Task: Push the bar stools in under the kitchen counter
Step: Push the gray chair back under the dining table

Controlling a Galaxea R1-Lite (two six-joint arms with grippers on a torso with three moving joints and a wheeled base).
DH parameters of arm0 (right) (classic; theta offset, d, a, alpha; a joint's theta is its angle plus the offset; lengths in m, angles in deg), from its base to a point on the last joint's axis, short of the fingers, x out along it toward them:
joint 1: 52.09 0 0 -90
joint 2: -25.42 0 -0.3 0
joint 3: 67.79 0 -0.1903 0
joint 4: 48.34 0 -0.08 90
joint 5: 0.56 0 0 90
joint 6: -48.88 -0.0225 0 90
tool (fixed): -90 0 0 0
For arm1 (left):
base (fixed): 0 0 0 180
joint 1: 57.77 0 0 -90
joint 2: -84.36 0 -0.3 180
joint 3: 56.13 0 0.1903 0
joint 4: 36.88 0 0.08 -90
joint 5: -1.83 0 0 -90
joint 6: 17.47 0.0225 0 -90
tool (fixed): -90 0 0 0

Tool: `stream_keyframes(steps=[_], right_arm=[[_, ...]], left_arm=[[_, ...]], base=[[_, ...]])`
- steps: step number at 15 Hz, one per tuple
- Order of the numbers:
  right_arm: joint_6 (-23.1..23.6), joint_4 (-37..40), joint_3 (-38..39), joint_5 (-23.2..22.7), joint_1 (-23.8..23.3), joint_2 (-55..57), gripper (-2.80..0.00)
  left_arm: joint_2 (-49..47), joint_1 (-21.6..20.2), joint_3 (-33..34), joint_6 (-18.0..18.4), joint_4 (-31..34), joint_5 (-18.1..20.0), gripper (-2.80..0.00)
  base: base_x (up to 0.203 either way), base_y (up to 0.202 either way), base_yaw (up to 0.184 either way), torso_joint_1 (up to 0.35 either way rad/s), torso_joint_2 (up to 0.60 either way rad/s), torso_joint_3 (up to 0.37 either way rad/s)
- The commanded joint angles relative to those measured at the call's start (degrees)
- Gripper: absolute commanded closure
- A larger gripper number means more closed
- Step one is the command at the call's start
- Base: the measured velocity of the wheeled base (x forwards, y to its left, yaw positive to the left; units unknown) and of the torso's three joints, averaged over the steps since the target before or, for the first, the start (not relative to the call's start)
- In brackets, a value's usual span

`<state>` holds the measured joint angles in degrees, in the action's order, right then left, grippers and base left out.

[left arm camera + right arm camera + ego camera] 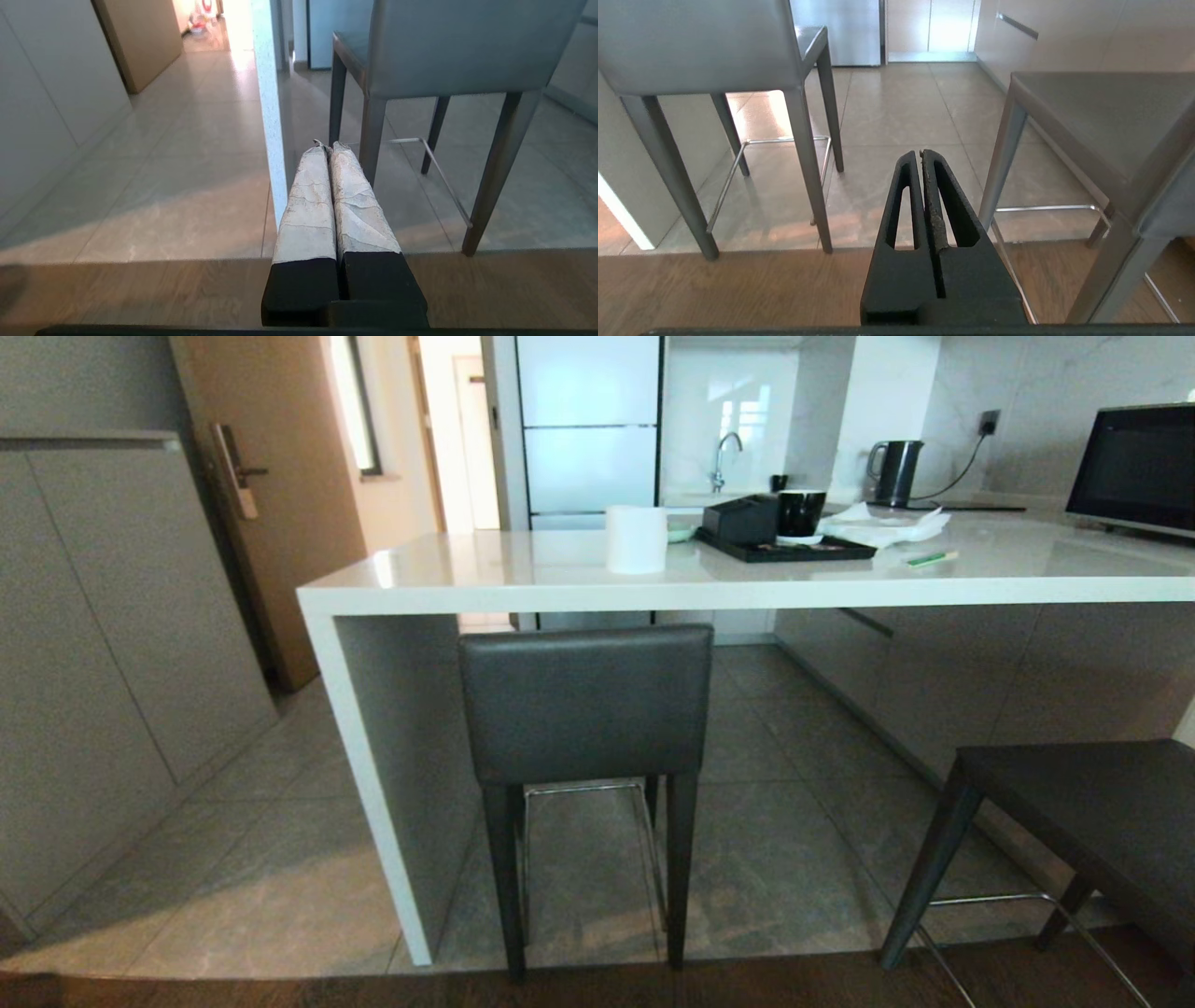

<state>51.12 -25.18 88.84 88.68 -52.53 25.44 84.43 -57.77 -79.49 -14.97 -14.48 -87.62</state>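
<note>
One bar stool (586,705) stands with its dark-grey backrest toward me, tucked under the kitchen counter (747,583) beside the white end panel (369,784). The same stool (460,44) (698,42) shows in both wrist views. The second bar stool (1092,812) (1101,116) stands at the right, out from the counter, its seat near me. Neither arm appears in the head view. My left gripper (329,145), with taped fingers, is shut and empty, low above the floor. My right gripper (921,153) is shut and empty, between the two stools.
On the counter are a white roll (636,539), a black tray (789,549) with a mug, papers, a kettle (896,471) and a microwave (1134,467). Cabinets (103,644) line the left wall. Wood flooring (597,989) meets grey tile (775,859) at the stools' near legs.
</note>
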Motion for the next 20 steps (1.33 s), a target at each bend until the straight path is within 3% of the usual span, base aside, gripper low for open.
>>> stream_keyframes(steps=[1, 7, 20], right_arm=[[0.04, -0.06, 0.53, -0.02, 0.00, -0.02, 0.00], [0.04, -0.06, 0.53, -0.02, 0.00, -0.01, 0.00], [0.04, -0.06, 0.53, -0.02, 0.00, 0.05, 0.00]], left_arm=[[0.09, 0.00, 0.53, -0.12, 0.05, 0.07, 0.00], [0.01, -0.09, 0.53, -0.21, 0.08, -0.29, 0.00], [0.07, -0.05, 0.53, -0.39, 0.08, -0.37, 0.00]], base=[[0.000, 0.000, 0.000, 0.000, 0.00, 0.000], [0.000, -0.013, 0.003, 0.001, 0.00, 0.000], [0.000, -0.191, 0.002, 0.001, 0.00, 0.002]])
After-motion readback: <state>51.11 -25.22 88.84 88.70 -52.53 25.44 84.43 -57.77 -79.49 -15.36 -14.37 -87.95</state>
